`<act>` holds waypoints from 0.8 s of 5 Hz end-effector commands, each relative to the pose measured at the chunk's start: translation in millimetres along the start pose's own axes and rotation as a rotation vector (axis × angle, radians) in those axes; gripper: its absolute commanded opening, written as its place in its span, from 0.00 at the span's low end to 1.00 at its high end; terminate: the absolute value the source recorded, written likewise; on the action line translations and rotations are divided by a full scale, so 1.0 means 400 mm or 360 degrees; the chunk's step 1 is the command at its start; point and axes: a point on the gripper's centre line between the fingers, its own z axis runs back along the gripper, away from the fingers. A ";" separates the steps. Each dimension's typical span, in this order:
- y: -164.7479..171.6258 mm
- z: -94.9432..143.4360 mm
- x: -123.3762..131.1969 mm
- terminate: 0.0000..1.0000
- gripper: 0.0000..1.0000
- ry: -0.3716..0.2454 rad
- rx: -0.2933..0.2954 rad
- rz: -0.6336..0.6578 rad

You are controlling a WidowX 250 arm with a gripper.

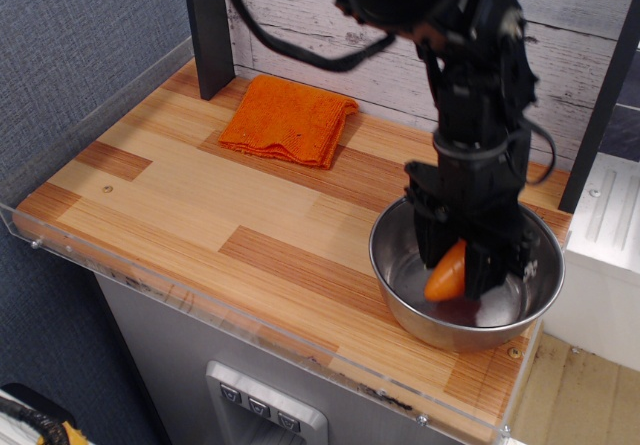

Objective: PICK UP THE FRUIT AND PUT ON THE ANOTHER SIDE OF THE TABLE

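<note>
The small glossy orange fruit [447, 272], a teardrop-shaped toy tapering to a point, sits between the two black fingers of the gripper [458, 265], tilted with its tapered end lowest. The fingers are closed against its sides, so the gripper has hold of it. Directly beneath the gripper is the round stainless-steel bowl [400, 285], and the fruit hangs inside the bowl's rim, just above the shiny bottom; whether it touches the metal cannot be told. The bowl stands on the light and brown striped wood-plank table [200, 200], near the corner under the arm. Rising from the gripper, the black robot arm [475, 105] is blurred. Well away from the gripper, toward the far back of the table, lies a folded orange cloth [290, 118] beside a dark upright post [209, 27].
</note>
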 end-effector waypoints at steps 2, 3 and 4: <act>0.102 0.375 -0.039 0.00 0.00 -0.0376 0.0090 0.0227; 0.175 0.413 -0.139 0.00 0.00 -0.0319 0.0180 0.0453; 0.217 0.418 -0.204 0.00 0.00 -0.0246 0.0259 0.0597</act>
